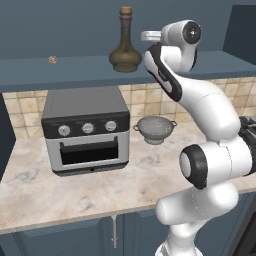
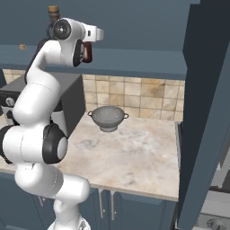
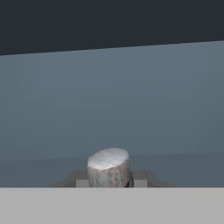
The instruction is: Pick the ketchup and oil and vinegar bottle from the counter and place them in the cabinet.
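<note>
The ketchup (image 2: 87, 52), a small dark red bottle, is clamped in the gripper (image 2: 85, 51) at shelf height in front of the cabinet (image 1: 75, 65); in the hand view its pale cap (image 3: 108, 167) sits between the fingertips, facing the slate blue back of the recess. The oil and vinegar bottle (image 1: 124, 47) stands upright on the cabinet shelf, just left of the raised hand, its cork stopper on top. A small tan object (image 1: 52, 59) lies farther left on the same shelf, too small to identify. Below, on the counter (image 1: 75, 190), a grey toaster oven (image 1: 86, 130) sits against the tiled wall, with a metal colander (image 1: 155, 129) near its right side.
</note>
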{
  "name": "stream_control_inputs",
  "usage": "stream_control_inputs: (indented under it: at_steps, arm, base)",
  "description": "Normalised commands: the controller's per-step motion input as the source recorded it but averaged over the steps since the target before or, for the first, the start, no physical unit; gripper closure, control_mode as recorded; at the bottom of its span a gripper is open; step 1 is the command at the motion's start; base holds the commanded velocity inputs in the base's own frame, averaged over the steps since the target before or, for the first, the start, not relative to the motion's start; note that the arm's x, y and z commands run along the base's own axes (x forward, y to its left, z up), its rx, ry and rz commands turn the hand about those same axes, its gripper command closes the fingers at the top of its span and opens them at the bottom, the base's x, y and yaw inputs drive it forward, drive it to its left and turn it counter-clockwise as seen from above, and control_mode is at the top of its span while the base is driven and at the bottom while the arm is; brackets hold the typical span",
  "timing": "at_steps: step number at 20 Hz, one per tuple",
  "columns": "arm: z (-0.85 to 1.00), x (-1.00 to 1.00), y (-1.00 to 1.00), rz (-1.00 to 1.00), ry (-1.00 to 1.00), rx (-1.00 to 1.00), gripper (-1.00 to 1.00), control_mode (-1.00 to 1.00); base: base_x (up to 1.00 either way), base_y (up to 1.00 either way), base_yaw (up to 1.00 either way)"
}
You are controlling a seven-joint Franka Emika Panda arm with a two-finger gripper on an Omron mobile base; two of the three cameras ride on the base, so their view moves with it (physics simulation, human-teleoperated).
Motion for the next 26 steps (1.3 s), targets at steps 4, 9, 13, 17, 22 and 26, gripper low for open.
stream_control_inputs:
  at_steps: [4, 9, 13, 17, 22, 26]
  arm:
    - [-0.09, 0.23, 0.03, 0.00, 0.00, 0.00, 1.00, -1.00]
    - [-0.12, 0.22, 0.03, 0.00, 0.00, 0.00, 1.00, -1.00]
    - [-0.10, 0.15, 0.00, 0.00, 0.00, 0.00, 1.00, -1.00]
    - [0.00, 0.02, 0.00, 0.00, 0.00, 0.00, -1.00, -1.00]
    - [0.00, 0.00, 0.00, 0.00, 0.00, 0.00, -1.00, -1.00]
    - [0.00, 0.00, 0.00, 0.00, 0.00, 0.00, -1.00, -1.00]
  base:
    - [0.00, 0.00, 0.00]
    - [0.00, 0.00, 0.00]
    - [0.00, 0.00, 0.00]
    - [0.00, 0.00, 0.00]
    - [0.00, 0.00, 0.00]
    - [0.00, 0.00, 0.00]
